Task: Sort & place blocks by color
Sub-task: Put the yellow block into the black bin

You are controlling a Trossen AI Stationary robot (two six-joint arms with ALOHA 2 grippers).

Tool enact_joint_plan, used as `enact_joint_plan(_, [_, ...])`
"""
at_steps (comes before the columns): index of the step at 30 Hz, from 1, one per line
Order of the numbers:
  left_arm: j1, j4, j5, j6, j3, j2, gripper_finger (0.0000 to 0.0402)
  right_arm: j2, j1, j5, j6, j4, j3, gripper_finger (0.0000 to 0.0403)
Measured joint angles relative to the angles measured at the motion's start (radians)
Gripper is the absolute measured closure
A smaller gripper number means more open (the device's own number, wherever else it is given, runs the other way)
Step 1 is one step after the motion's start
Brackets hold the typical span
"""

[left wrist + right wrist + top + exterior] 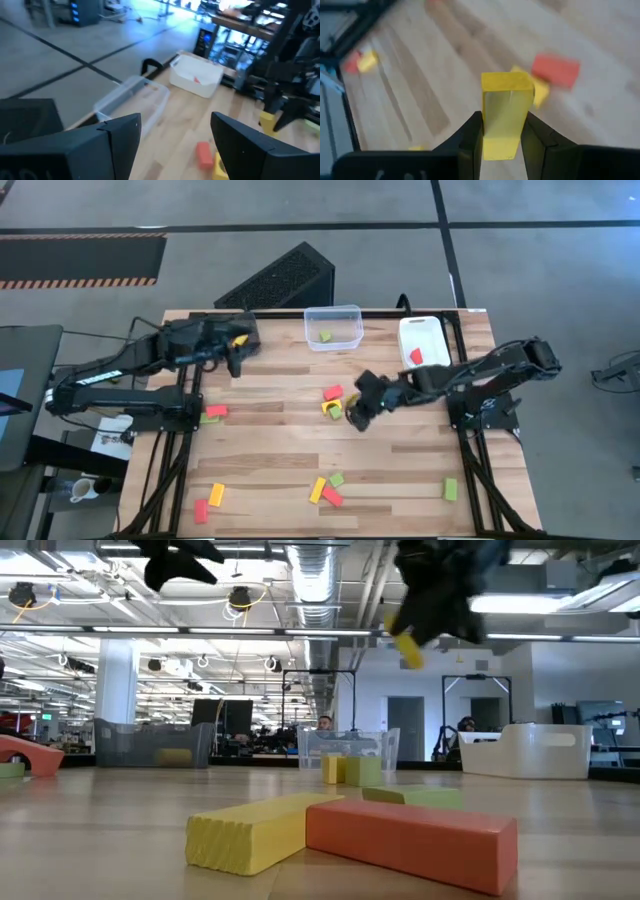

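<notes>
Right gripper (502,132) | fingers clamped on 1 yellow block (505,112), lifted above desk (280,430) centre for carrying to its bin | left gripper (175,145) | fingers apart, empty, near desk's back-left corner

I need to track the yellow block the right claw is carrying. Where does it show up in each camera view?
High view: yellow block mid-table, mostly hidden under the right claw, beside a red block.
Low view: hanging high, upper centre, clear of the table.
Left wrist view: at the right edge, in the far claw.
Right wrist view: centre, clamped between the fingers.
Shared landmark: the clear bin; it is absent from the right wrist view.
</notes>
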Motion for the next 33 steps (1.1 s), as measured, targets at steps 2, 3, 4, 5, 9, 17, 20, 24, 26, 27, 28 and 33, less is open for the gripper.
enact_joint_plan(2, [0.011, -0.046, -0.047, 0.001, -0.002, -0.016, 0.0178, 0.000, -0.049, -0.002, -0.067, 0.041, 0.000, 0.0296])
enact_joint_plan(3, [0.013, -0.058, -0.068, 0.003, -0.002, -0.021, 0.0178, 0.000, -0.075, -0.002, -0.104, 0.069, 0.000, 0.0296])
enact_joint_plan(4, [0.016, -0.080, -0.088, 0.003, -0.002, -0.029, 0.0178, 0.000, -0.101, -0.002, -0.135, 0.096, 0.000, 0.0296])
enact_joint_plan(5, [0.018, -0.108, -0.110, 0.003, -0.002, -0.034, 0.0178, 0.000, -0.126, -0.003, -0.163, 0.124, 0.000, 0.0296])
enact_joint_plan(9, [0.026, -0.194, -0.179, -0.001, -0.008, -0.048, 0.0178, 0.000, -0.233, -0.058, -0.258, 0.226, 0.000, 0.0295])
enact_joint_plan(17, [0.026, -0.284, -0.230, -0.092, -0.085, -0.067, 0.0178, 0.074, -0.395, -0.194, -0.351, 0.515, 0.002, 0.0295])
enact_joint_plan(20, [0.026, -0.292, -0.231, -0.144, -0.118, -0.083, 0.0178, 0.139, -0.431, -0.231, -0.338, 0.640, 0.014, 0.0295])
enact_joint_plan(24, [0.026, -0.305, -0.224, -0.207, -0.153, -0.099, 0.0178, 0.267, -0.456, -0.266, -0.335, 0.672, 0.131, 0.0295])
enact_joint_plan(26, [0.025, -0.305, -0.210, -0.233, -0.171, -0.114, 0.0178, 0.336, -0.468, -0.313, -0.334, 0.671, 0.209, 0.0295])
enact_joint_plan(27, [0.026, -0.304, -0.203, -0.244, -0.179, -0.121, 0.0178, 0.377, -0.474, -0.334, -0.331, 0.666, 0.255, 0.0295])
enact_joint_plan(28, [0.026, -0.303, -0.199, -0.253, -0.187, -0.127, 0.0178, 0.415, -0.478, -0.351, -0.328, 0.652, 0.301, 0.0295])
enact_joint_plan(33, [0.025, -0.337, -0.198, -0.300, -0.195, -0.130, 0.0178, 0.613, -0.493, -0.403, -0.328, 0.583, 0.547, 0.0295])
